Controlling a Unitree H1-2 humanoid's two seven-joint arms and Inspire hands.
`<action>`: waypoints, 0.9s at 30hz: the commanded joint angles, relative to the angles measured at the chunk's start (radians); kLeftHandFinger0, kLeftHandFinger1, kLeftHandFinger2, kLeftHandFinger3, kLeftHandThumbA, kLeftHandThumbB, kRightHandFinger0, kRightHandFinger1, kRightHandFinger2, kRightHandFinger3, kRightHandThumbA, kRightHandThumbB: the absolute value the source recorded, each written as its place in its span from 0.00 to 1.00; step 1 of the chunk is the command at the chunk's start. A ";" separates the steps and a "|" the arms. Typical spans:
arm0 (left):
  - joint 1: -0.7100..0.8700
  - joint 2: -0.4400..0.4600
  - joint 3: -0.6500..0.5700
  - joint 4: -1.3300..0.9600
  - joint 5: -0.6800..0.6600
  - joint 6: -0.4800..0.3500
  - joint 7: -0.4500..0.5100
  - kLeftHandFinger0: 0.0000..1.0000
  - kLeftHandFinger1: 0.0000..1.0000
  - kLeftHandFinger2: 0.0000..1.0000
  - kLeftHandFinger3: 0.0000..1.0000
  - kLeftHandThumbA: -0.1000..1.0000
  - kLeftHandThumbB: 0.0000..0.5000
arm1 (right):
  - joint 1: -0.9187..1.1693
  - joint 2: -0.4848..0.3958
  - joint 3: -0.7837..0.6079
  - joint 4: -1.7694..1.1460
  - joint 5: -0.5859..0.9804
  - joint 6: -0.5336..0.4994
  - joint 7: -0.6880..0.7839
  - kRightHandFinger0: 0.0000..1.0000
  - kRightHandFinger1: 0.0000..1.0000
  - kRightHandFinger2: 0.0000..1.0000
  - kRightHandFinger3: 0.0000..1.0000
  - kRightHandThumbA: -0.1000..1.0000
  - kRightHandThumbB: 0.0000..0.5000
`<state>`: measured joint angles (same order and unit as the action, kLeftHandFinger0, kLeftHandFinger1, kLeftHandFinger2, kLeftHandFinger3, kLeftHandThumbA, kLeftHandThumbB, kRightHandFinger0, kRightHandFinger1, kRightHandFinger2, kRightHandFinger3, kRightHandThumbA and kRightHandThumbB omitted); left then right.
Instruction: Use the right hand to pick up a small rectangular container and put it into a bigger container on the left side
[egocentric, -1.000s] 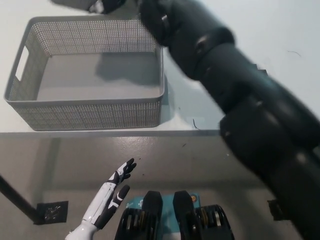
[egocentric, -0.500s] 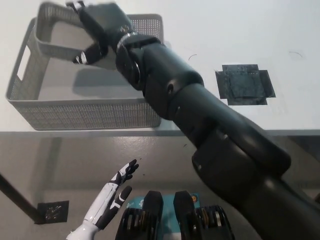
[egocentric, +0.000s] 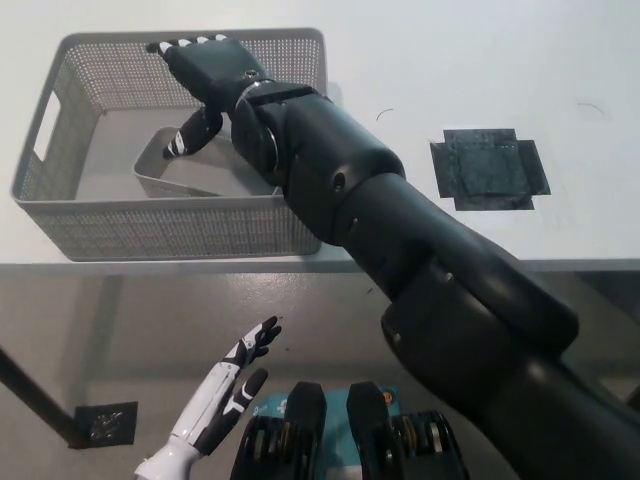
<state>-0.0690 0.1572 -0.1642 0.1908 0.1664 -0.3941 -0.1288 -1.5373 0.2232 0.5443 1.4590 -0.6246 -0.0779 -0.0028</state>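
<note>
A small grey rectangular container lies inside the big grey perforated basket at the table's left, partly hidden by my right arm. My black right hand hovers over the basket just above the small container, fingers spread, holding nothing. My white left hand rests low at the lower left, below the table edge, fingers apart and empty.
A dark square patch lies on the white table to the right. The table's front edge runs across the middle of the view, with floor below it.
The small container was held in my right hand above the basket; now it lies inside the basket and the hand has let go and opened above it.
</note>
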 joint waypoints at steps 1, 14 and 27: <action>0.015 0.008 -0.008 -0.034 0.001 -0.007 -0.013 1.00 1.00 1.00 1.00 1.00 0.60 | -0.136 -0.050 -0.031 -0.037 0.039 -0.070 -0.024 1.00 1.00 1.00 1.00 1.00 1.00; 0.015 0.005 0.004 -0.017 -0.001 -0.031 -0.006 1.00 1.00 1.00 1.00 1.00 0.55 | -0.183 -0.432 -0.219 -0.352 0.151 -0.292 0.032 1.00 1.00 1.00 1.00 1.00 0.80; -0.009 0.003 0.020 -0.011 0.030 -0.020 0.020 1.00 1.00 1.00 1.00 1.00 0.55 | 0.308 -0.802 -0.467 -1.511 0.472 0.072 0.339 1.00 1.00 1.00 1.00 1.00 0.70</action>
<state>-0.0497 0.1547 -0.1634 0.2068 0.1847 -0.3939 -0.1354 -1.4064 -0.2989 0.2982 0.7924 -0.4956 -0.2247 0.0852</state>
